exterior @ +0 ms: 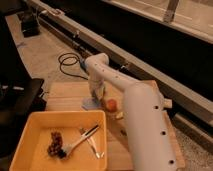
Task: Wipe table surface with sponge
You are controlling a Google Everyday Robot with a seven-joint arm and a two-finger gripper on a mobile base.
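Blue sponge [91,104] on counter [65,95] under closed claw [97,94], grip unconfirmed; risk: wiping toward 3 o'clock knocks adjacent orange ball [112,104] away.

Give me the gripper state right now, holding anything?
Gripper: jaws shut, down at the table surface, right above a blue piece; whether it grips that piece cannot be told.
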